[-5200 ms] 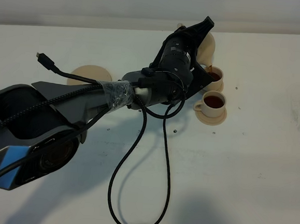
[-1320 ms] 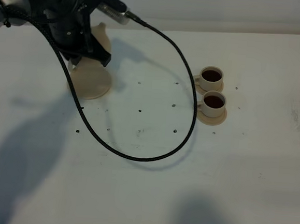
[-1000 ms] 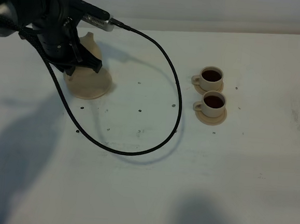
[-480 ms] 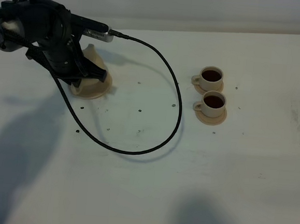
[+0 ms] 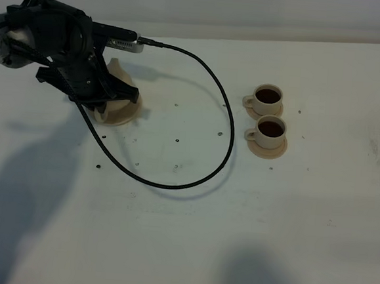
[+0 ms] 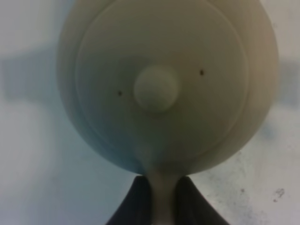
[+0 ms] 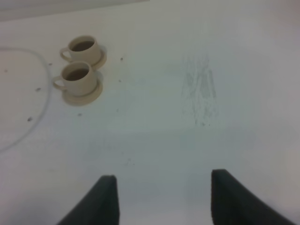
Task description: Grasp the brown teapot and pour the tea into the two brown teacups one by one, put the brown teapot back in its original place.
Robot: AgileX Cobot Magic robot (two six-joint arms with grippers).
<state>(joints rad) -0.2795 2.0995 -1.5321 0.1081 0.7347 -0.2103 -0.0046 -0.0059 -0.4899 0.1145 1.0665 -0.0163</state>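
The brown teapot [image 5: 121,77] stands on the wide tan saucer [image 5: 125,114] at the table's far left, mostly hidden under my left arm. In the left wrist view I see the teapot [image 6: 159,89] from above, with its lid knob in the middle. My left gripper [image 6: 161,204] is shut on its loop handle. The two brown teacups [image 5: 268,97] [image 5: 270,130] sit on their small saucers at centre right, both holding dark tea. They also show in the right wrist view [image 7: 83,46] [image 7: 77,75]. My right gripper [image 7: 164,201] is open and empty, well away from the cups.
A black cable [image 5: 223,138] runs from the left arm in a wide loop over the table between the teapot and the cups. Small dark specks [image 5: 177,141] dot the white table. A scuffed patch [image 7: 199,93] marks the right side.
My left arm has carried the teapot from beside the cups to the far left and lowered it onto the wide saucer. The cable loop has shifted with it.
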